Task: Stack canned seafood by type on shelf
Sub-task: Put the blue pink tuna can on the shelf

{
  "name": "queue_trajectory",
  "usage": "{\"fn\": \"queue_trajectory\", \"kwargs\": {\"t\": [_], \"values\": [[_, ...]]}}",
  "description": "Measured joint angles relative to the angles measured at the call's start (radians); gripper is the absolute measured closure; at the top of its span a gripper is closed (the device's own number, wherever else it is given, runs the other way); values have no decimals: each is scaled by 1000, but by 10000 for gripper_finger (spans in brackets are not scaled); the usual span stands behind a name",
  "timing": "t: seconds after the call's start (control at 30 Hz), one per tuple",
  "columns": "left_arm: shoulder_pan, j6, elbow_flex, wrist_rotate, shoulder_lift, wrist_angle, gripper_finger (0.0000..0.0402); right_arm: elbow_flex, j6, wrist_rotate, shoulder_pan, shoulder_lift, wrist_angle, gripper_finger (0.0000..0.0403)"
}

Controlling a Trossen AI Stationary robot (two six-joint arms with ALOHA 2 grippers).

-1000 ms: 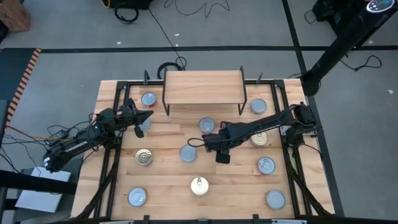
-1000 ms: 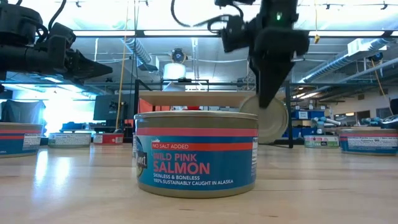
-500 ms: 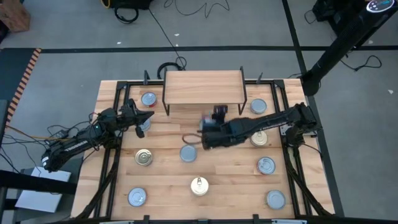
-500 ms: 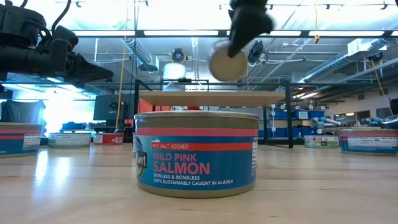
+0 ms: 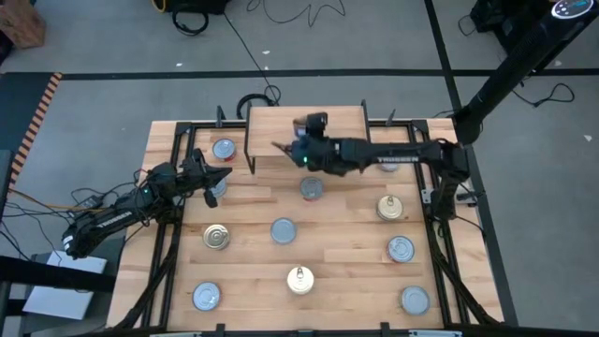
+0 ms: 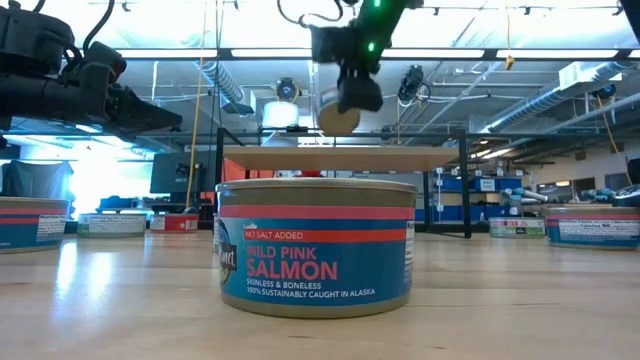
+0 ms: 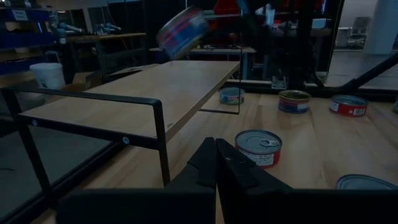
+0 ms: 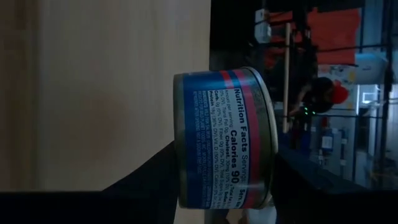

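High view: right gripper [image 5: 298, 150] is out over the left-centre of the shelf [image 5: 337, 122], arm stretched across from the right side. The held can is mostly hidden under the wrist here. Left gripper [image 5: 217, 176] waits at the table's left, just off the shelf's left front leg, fingers pressed together, nothing in them. Loose cans on the tabletop [image 5: 346, 253]: one just in front of the shelf [image 5: 312, 188], one at centre [image 5: 284, 230], gold-topped ones [image 5: 216, 237] [image 5: 299, 279] [image 5: 390, 207], others along the right side and beside the shelf's front corners.

Low view: right gripper [image 6: 345, 95] hangs above the shelf board [image 6: 340, 157], clamped on a can [image 6: 337, 115] that is tipped so its round end faces the camera; the can is clear of the board, not touching. Salmon can [image 6: 315, 247] sits close in front, upright. Left gripper [image 6: 150, 110] at upper left, well apart from the shelf.

Left wrist view: closed fingers [image 7: 214, 165] point at the shelf leg; the held can [image 7: 182, 31] is blurred, in the air over the far part of the board [image 7: 155, 93]. A red-sided can [image 7: 258, 147] sits on the table near.

Right wrist view: the held can [image 8: 224, 137] is between the dark fingers [image 8: 152, 177], gripped across its flat ends, label side to the camera, shelf wood [image 8: 112, 87] behind it.
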Motion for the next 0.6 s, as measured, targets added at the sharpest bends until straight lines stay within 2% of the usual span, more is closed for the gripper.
{"fn": "queue_trajectory", "kwargs": {"t": [0.2,0.6], "values": [[0,1,0,0,0,1,398,-62,-161,-55,-86,0,167,202],[0,1,0,0,-1,3,398,-68,-128,-175,-152,0,175,202]]}}
